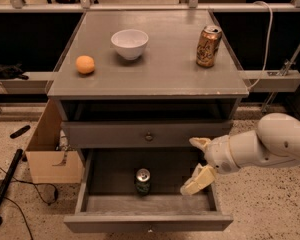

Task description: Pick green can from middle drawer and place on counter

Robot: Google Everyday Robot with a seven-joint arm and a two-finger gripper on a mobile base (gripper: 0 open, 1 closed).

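The green can (142,181) stands upright on the dark floor of the open middle drawer (148,221), near its middle. My gripper (197,165) hangs over the drawer's right side, to the right of the can and apart from it. Its two pale fingers are spread, one fingertip (199,143) up by the drawer front above and the other fingertip (192,186) low in the drawer, with nothing between them. The counter (165,69) is the grey top of the cabinet above.
On the counter stand a gold-orange can (208,45) at the right, a white bowl (129,43) at the middle back, and an orange (85,64) at the left. A cardboard box (49,149) sits on the floor to the cabinet's left.
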